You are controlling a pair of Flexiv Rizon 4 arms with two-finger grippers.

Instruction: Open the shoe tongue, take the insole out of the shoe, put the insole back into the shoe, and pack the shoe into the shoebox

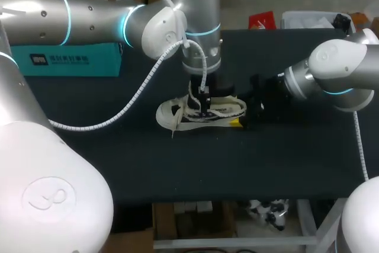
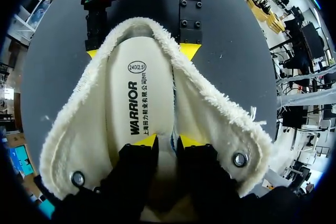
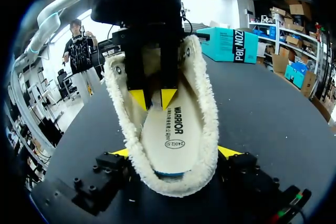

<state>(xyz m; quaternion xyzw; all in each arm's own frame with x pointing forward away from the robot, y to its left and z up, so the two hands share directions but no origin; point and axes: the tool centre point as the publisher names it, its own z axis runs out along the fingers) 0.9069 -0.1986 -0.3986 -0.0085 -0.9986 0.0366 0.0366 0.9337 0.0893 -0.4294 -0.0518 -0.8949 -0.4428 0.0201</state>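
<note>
- At the toe end the left gripper [image 2: 168,141] is reaching down into the mouth of the shoe [image 1: 228,109], tips drawn nearly together. A blue-edged sliver of the insole [image 2: 131,93] is sitting between them, so it is reading as lining up to pinch the insole's rim.
- Ahead of that gripper the insole is lying flat, running toward the heel. Judging it thin, light and floppy, likely bending and dragging on the lining when pulled. The edge is looking like a better hold than the printed face.
- The fleece lining [image 3: 207,114] is flaring out on both sides of the gripper. It is looking soft and clingy, probably snagging.
- The right gripper [image 3: 173,152] is standing spread wide, one tip pressing each side of the heel, steadying the shoe on the counter [image 1: 177,170].
- The shoe is looking light and soft-walled, with the heel probably the stiffest place to hold.
- A teal box [image 1: 71,57], likely the shoebox, is sitting well apart from both grippers.
</note>
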